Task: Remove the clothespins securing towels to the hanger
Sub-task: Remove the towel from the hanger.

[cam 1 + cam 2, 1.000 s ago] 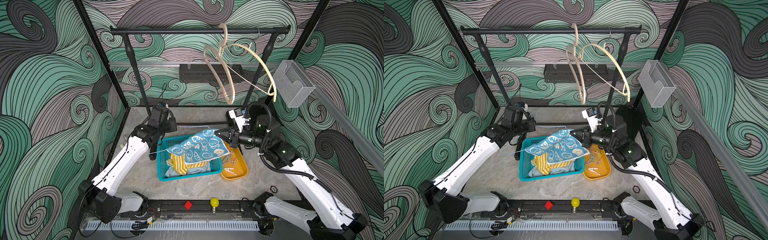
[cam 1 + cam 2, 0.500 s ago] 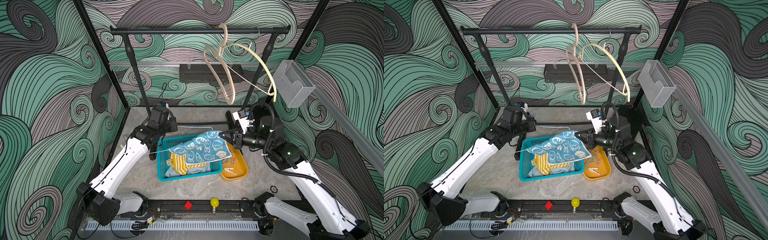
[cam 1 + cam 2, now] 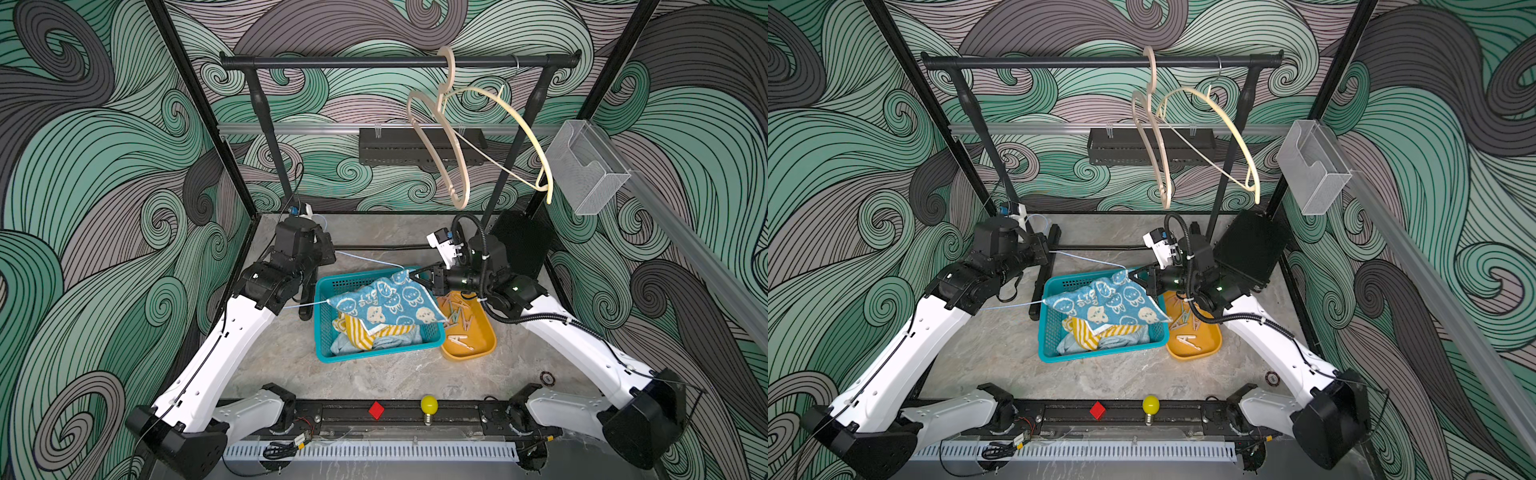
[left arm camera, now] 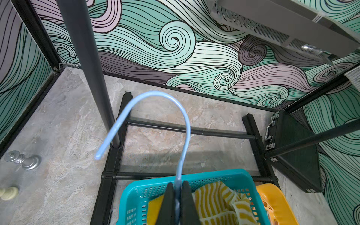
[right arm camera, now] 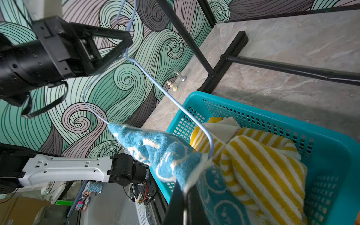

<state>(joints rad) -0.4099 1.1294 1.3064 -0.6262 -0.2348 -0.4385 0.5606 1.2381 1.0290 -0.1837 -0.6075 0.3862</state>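
Clothespins lie loose in the one orange tray, which sits touching the single teal basket on the grey tabletop. I can make out several, but they overlap and I cannot give an exact count.

I count three towels. The bunny towel is draped on a blue wire hanger held above the basket. The striped towel and the pale-blue towel are heaped together inside the basket.

Both of my arms meet over the basket. My left gripper is clenched on the blue hanger's neck, just below its hook. My right gripper is pinched tight on a corner of the bunny towel at the end of the hanger away from the left arm.

I count three hangers in all. One is the blue one in my grip. The other two, a beige hanger and a cream hanger, hang side by side from the one black rail at the back.
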